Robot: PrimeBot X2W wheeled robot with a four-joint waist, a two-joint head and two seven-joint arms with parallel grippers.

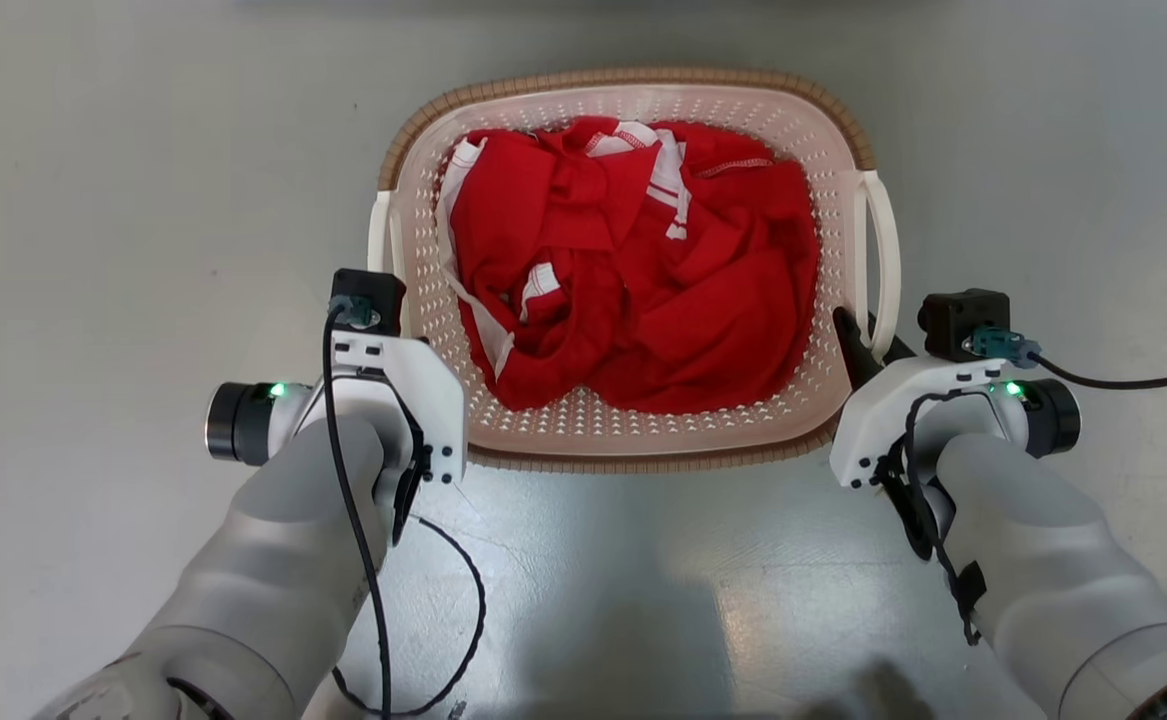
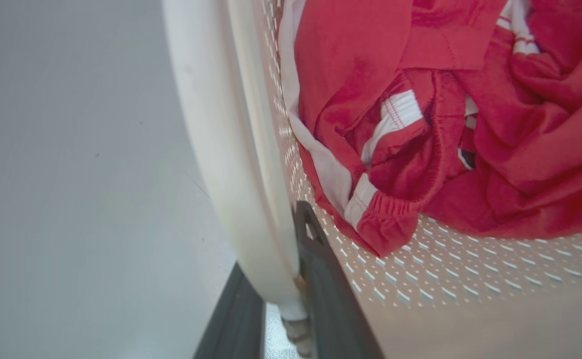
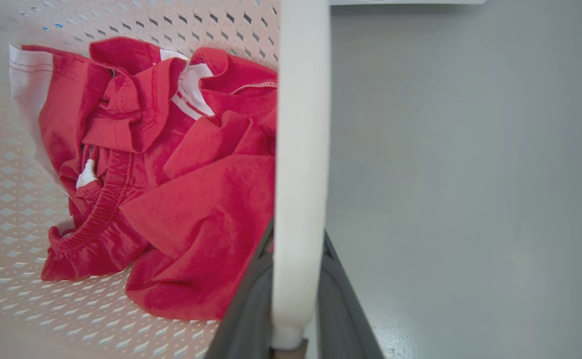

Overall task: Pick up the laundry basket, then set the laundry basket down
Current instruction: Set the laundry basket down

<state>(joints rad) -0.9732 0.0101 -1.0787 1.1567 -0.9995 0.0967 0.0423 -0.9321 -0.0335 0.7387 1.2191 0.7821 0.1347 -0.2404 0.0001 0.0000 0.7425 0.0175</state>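
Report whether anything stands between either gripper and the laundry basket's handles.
Nothing visible does. The left gripper is shut on the left handle of the laundry basket, and the right gripper on the right handle. The red clothing lies inside, clear of both handles.

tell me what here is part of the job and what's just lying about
Job: laundry basket, left gripper, right gripper, each astride a side handle.
Lying about: red clothes inside the basket, black cable, grey floor.
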